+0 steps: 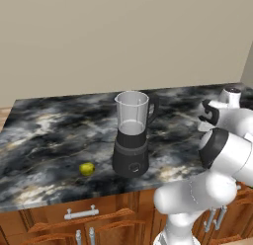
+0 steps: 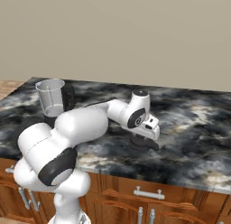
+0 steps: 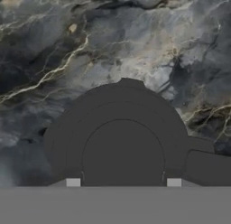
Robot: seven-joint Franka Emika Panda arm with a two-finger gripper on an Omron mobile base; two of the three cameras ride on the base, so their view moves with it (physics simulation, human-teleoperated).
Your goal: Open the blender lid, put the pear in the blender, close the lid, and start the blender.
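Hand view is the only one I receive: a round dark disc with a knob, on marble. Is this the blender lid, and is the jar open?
Observer: Yes, that is the blender lid. The blender stands with its jar rim uncovered.
Operator: Where is the pear, please?
Observer: The pear lies on the counter, apart from the blender's base, to its left in the left base view.
Operator: And on which side of the blender is the lid?
Observer: In the right base view the lid lies flat on the counter, well to the right of the blender, directly under the gripper.
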